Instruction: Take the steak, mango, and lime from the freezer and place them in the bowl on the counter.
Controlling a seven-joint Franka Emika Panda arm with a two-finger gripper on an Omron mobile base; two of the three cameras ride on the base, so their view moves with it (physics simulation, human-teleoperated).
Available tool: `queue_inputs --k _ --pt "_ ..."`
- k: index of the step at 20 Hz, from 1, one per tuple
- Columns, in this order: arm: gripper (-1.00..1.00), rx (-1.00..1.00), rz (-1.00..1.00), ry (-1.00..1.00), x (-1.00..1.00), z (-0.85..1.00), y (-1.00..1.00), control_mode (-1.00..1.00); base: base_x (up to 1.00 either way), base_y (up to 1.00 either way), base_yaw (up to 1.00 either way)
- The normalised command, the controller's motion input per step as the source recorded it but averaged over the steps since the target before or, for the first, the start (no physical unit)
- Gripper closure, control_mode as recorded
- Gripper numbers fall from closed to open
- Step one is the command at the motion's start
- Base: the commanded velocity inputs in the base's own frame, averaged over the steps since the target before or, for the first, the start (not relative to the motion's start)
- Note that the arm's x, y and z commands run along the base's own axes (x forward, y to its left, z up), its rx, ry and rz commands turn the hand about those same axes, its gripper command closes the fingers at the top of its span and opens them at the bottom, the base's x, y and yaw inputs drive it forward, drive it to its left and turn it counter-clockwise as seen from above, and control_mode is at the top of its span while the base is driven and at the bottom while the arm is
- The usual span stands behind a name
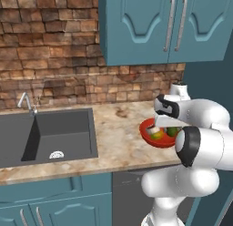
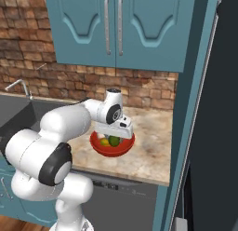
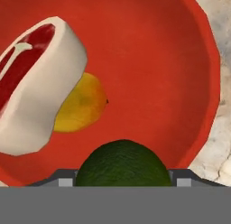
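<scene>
The red bowl rests on the beige counter. Inside it, the steak leans over the yellow mango. My gripper hovers just above the near side of the bowl, shut on the dark green lime, which sits between the two finger tips. In the left base view, the bowl is partly hidden by my arm, with the steak and lime visible. In the right base view, the gripper is at the lime in the bowl.
A dark sink with a faucet lies to the left of the bowl. Teal wall cabinets hang above. The dark freezer stands at the right, and a grey dishwasher sits under the counter.
</scene>
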Motion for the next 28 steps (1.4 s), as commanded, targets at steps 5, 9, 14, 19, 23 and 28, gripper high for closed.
queue_inputs --k 5,9,14,19,23,28 --pt "1.0 0.0 0.0 -0.03 0.0 -0.24 0.0 -1.0 0.0 0.0 0.0" --pt "1.0 0.0 0.0 -0.01 0.09 -0.19 0.0 -1.0 0.0 0.0 0.0" --pt "-1.0 0.0 0.0 -0.05 0.24 -0.19 0.0 -1.0 0.0 0.0 0.0" --pt "-1.0 0.0 -0.01 -0.03 0.06 0.0 0.0 -1.0 0.0 0.0 0.0" --pt "-1.0 0.0 0.0 -0.07 -0.09 0.14 0.0 -1.0 0.0 0.0 0.0" --pt "-1.0 -0.01 0.0 -0.03 -0.44 0.4 0.01 -1.0 0.0 0.0 0.0"
